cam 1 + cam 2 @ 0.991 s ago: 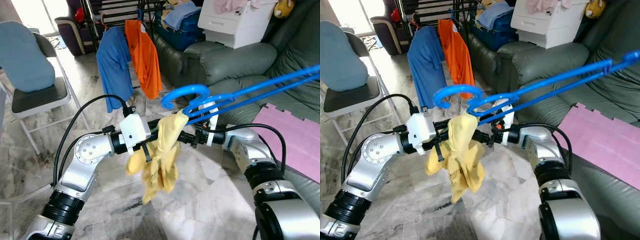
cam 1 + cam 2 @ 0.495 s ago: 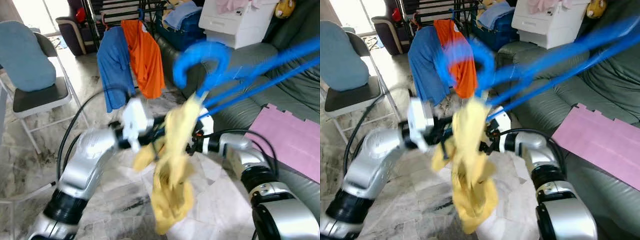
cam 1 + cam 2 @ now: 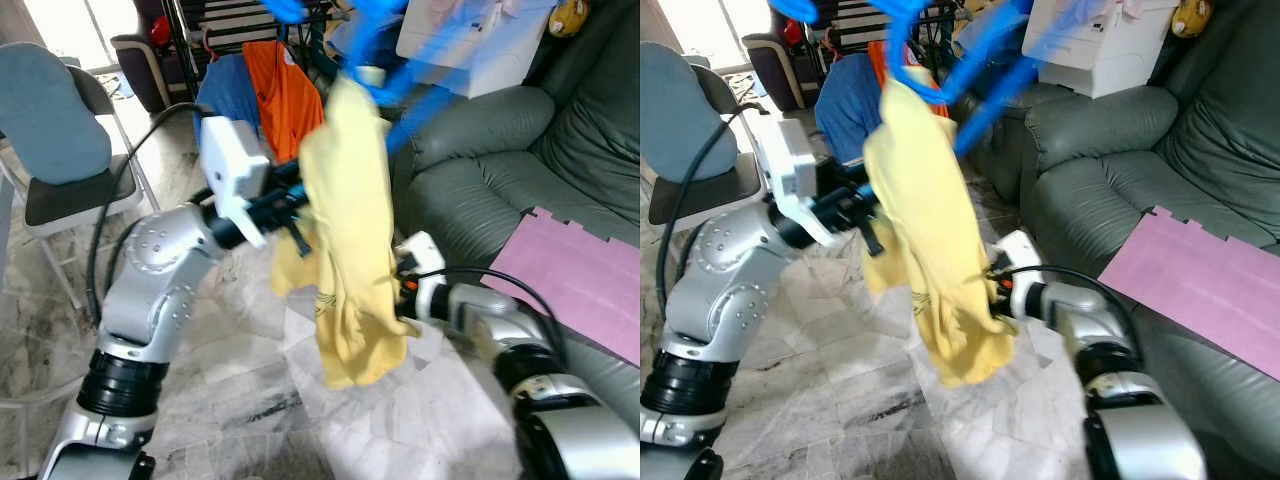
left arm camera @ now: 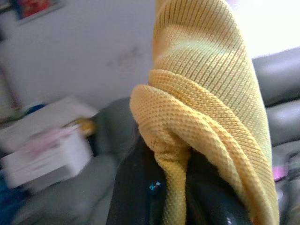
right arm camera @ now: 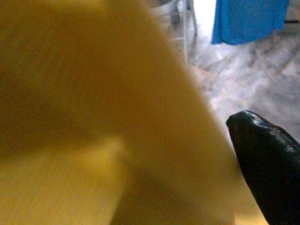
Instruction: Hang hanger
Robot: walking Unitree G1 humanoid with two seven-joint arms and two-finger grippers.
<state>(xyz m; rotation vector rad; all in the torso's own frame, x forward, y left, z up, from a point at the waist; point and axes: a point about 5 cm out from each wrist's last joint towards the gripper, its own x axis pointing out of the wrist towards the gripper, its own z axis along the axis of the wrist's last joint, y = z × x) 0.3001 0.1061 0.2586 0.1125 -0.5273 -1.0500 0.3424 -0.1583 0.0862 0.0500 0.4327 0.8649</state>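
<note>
Hanger, blurred blue, rides high toward the rack; left gripper pinches its yellow garment; right gripper's state unclear.

I count one blue hanger, blurred, carrying one yellow garment. On the rack behind I see two more garments: one blue shirt and one orange shirt. There is one folding chair, one green sofa, one pink mat and one white box.
</note>
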